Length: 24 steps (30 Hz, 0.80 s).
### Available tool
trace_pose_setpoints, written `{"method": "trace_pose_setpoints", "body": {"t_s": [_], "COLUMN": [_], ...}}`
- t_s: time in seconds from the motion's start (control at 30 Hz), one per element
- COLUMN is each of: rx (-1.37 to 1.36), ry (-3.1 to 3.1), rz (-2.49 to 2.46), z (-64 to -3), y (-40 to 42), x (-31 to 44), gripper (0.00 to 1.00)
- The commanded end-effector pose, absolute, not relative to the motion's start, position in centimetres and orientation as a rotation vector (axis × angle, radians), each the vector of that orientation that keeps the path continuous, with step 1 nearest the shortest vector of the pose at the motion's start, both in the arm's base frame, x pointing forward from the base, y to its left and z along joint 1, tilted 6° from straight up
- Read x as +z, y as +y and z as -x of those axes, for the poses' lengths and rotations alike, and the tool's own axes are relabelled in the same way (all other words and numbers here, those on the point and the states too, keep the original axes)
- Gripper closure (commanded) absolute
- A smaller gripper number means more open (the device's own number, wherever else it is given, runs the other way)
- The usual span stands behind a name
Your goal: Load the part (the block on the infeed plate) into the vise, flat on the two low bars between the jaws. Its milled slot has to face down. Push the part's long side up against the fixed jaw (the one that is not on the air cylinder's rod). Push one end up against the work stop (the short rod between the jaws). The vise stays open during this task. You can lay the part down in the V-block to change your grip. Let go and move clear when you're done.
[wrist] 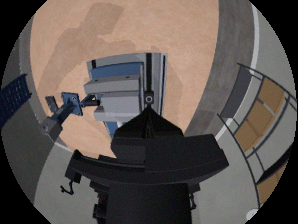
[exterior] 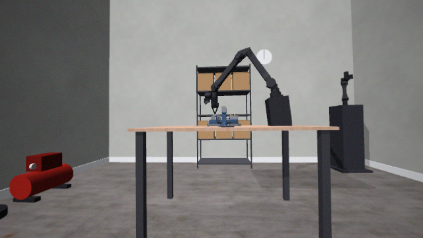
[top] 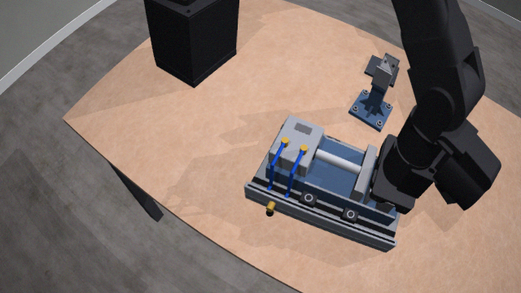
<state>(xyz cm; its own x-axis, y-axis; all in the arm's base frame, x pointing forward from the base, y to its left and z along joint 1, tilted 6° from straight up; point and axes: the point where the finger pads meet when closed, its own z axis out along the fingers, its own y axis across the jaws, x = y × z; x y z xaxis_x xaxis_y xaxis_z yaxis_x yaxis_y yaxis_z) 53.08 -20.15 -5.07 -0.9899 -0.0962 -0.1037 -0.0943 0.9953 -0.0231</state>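
While the jaws stand open, the block (wrist: 121, 104) looks plain and pale grey.

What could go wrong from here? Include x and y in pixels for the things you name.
The shut gripper (top: 384, 207) (exterior: 215, 112) (wrist: 148, 110) points down close over the vise (top: 334, 183) (exterior: 213, 122) (wrist: 111, 83), so going lower might jam its tips on metal. Moving sideways, it could bump a jaw. The arm (top: 437, 102) (exterior: 228, 71) covers one end of the vise from above, so a badly seated part might go unnoticed.
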Motion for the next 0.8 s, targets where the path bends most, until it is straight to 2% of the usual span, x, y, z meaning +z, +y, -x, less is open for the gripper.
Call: {"method": "trace_pose_setpoints", "body": {"t_s": [0.0, 0.77], "rx": [-0.031, -0.035], "ry": [3.019, 3.013], "rz": [0.156, 0.154], "z": [-54.19, -54.35], "y": [-19.82, -19.90], "x": [-5.44, -5.08], "gripper": [1.00, 1.00]}}
